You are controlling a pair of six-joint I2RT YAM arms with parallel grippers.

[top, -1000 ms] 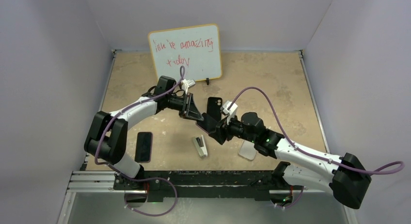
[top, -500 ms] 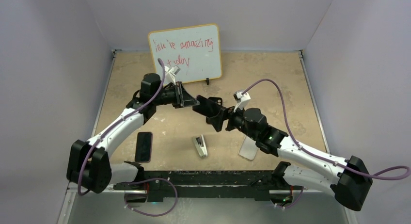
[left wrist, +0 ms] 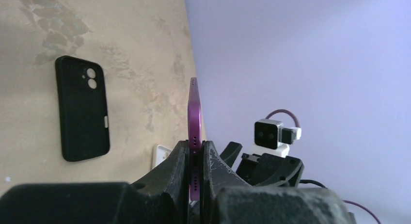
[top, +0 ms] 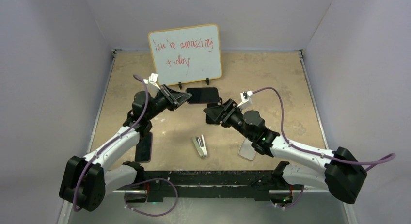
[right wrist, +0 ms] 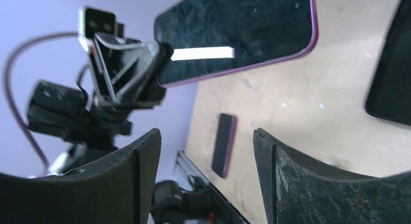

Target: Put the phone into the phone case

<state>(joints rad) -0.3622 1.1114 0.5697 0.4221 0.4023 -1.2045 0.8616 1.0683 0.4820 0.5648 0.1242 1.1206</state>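
My left gripper [top: 183, 97] is shut on a phone [top: 202, 95] with a dark screen and a purple rim, and holds it above the table in front of the whiteboard. In the left wrist view the phone [left wrist: 194, 110] stands edge-on between the fingers [left wrist: 180, 158]. My right gripper [top: 216, 112] is open and empty, just right of the phone; in its own view the phone [right wrist: 237, 30] is ahead of the jaws. The translucent whitish phone case [top: 248, 151] lies near the front, partly under the right arm.
A black case [left wrist: 81, 107] with a camera cut-out lies under the right gripper. A second phone [top: 144, 147] lies front left, half under the left arm. A grey stapler [top: 200, 146] lies front centre. A whiteboard [top: 185, 53] stands at the back.
The left gripper has moved up and toward the back with the phone, which now shows its screen. The right gripper, earlier at the phone, is off it and open. Both arms have shifted.
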